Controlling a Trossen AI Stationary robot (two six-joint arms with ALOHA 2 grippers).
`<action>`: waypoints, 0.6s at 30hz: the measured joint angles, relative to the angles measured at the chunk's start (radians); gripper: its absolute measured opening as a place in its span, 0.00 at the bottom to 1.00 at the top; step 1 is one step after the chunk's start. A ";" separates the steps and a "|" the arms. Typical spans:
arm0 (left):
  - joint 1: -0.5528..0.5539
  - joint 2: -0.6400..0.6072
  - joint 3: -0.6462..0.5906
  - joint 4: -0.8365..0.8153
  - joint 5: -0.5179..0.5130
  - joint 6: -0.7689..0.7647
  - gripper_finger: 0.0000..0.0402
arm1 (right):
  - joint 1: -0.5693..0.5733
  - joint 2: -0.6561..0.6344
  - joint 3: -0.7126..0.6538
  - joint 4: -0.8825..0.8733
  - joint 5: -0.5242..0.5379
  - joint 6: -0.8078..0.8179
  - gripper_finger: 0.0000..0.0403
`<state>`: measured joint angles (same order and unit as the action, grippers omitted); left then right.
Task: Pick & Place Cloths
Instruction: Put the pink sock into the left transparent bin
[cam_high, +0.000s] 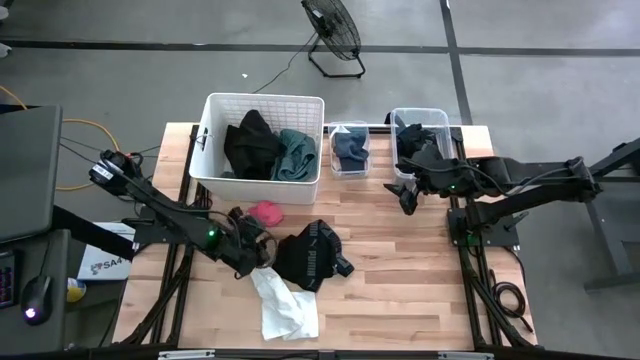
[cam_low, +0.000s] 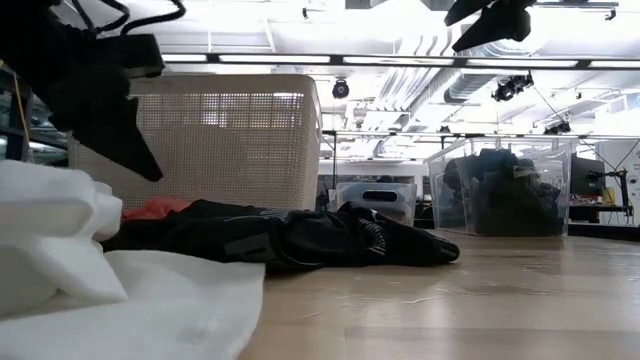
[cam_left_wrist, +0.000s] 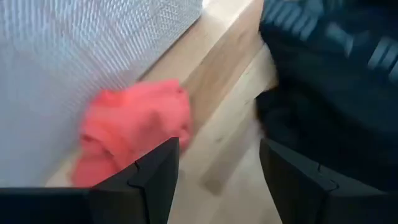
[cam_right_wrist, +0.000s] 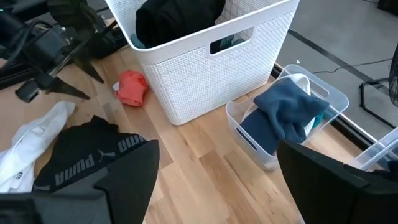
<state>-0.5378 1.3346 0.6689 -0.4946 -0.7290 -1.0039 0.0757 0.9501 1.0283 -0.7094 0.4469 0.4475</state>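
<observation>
Now our left hand (cam_high: 252, 254), fingers spread and empty, hovers low with the red-pink cloth (cam_left_wrist: 134, 134) just ahead against the basket (cam_high: 262, 180); our right hand (cam_high: 408, 196) waits far off, also spread.

Soft matt cloths (cam_high: 311, 255) are laid on a smooth wooden tabletop (cam_high: 400, 280); the basket (cam_high: 262, 178) is of perforated white plastic.

Four cameras, one table.
Overhead looks straight down; the low one looks level across the table (cam_low: 480, 300); both wrist cameras look close past their fingers, sharing the red cloth (cam_left_wrist: 134, 134) beside the basket (cam_right_wrist: 205, 68).
</observation>
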 joint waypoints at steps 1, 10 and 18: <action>0.001 0.000 -0.001 -0.003 -0.001 0.066 0.54 | 0.000 0.000 0.000 0.001 0.000 -0.004 0.79; 0.059 0.025 0.000 -0.002 0.012 0.471 0.54 | 0.000 0.000 0.000 0.000 0.000 -0.005 0.79; 0.170 0.063 0.000 -0.003 0.067 0.572 0.54 | 0.000 0.000 0.000 0.001 -0.003 -0.004 0.79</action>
<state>-0.3683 1.3978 0.6689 -0.4980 -0.6623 -0.4323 0.0757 0.9504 1.0283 -0.7086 0.4435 0.4431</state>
